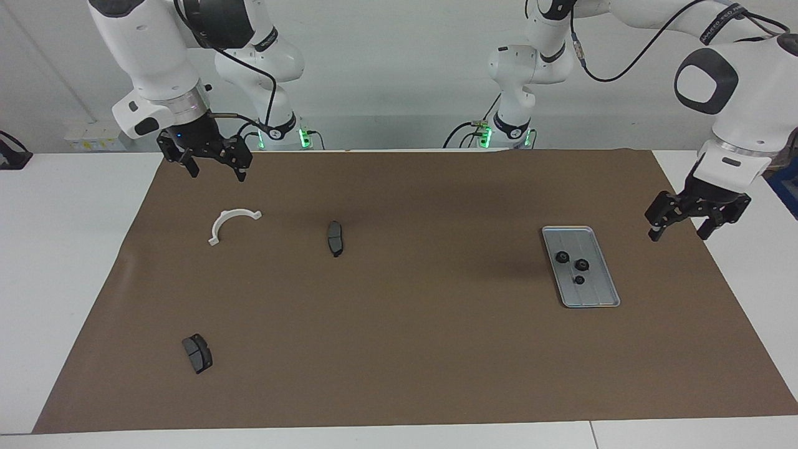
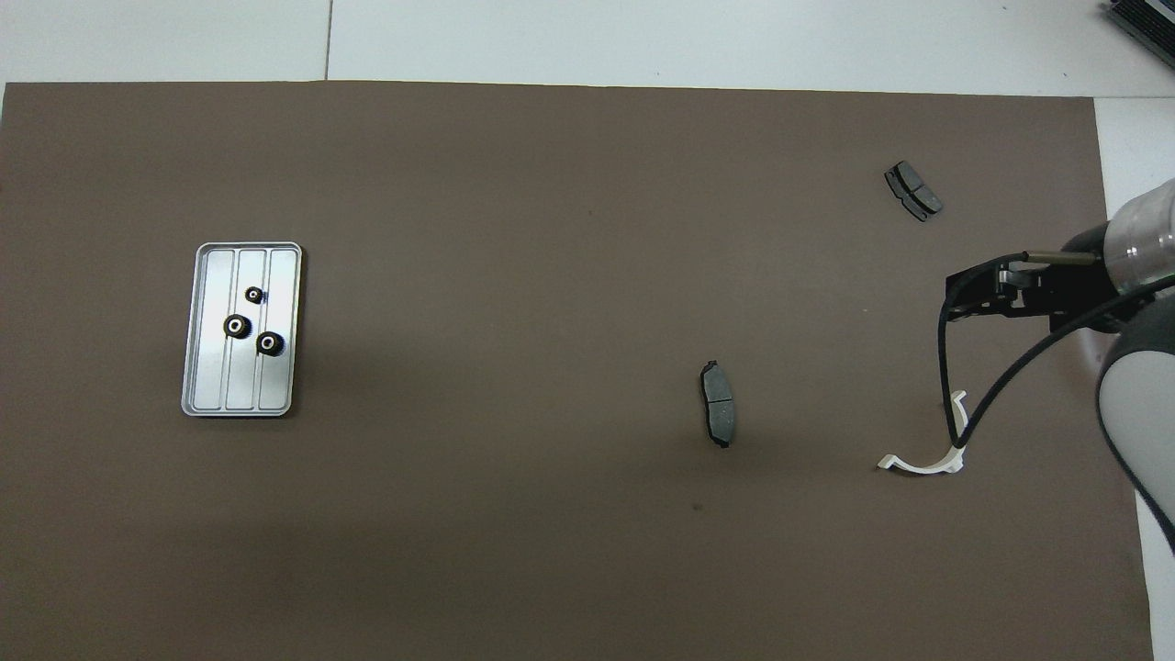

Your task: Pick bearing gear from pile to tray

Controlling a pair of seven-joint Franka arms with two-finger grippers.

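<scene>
Facing view: the tray [image 1: 600, 298] lay flat on the brown mat [image 1: 399, 324] toward the left arm's end of the table, three small black gears [image 1: 573, 262] resting inside it, close together but apart. The left gripper [image 1: 681, 232] hung over the mat's edge beside the tray, fingers spread wide, holding nothing. The right gripper [image 1: 216, 169] hung over the mat's corner nearest the robots at the right arm's end, above the white half-ring [image 1: 232, 224], also spread wide and empty. One brake pad [image 1: 335, 238] lay mid-mat beside the half-ring; a second brake pad [image 1: 197, 353] lay farther from the robots, well apart.

Overhead view: tray [image 2: 207, 367] with the three gears [image 2: 250, 323] in its middle and far part. The right gripper [image 2: 987, 296] showed edge-on, its spread hard to read from here. A cable partly covered the half-ring [image 2: 927, 462]. Pads at mid-mat [image 2: 719, 415] and far corner [image 2: 913, 191]. The left gripper was out of this view.
</scene>
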